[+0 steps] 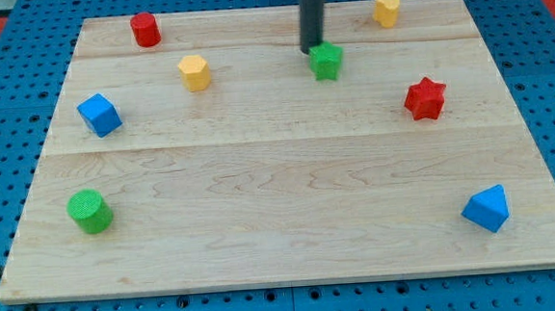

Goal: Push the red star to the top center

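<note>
The red star (426,98) lies on the wooden board (280,204) at the view's right, about mid-height. My tip (310,47) is at the top centre, just left of and touching or nearly touching the green star (327,61). The tip is well to the left of and above the red star.
A red cylinder (145,29) at the top left. A yellow hexagonal block (194,72) left of centre. A yellow block (387,9) at the top right. A blue cube (99,114) at the left. A green cylinder (90,210) at the bottom left. A blue wedge-like block (486,208) at the bottom right.
</note>
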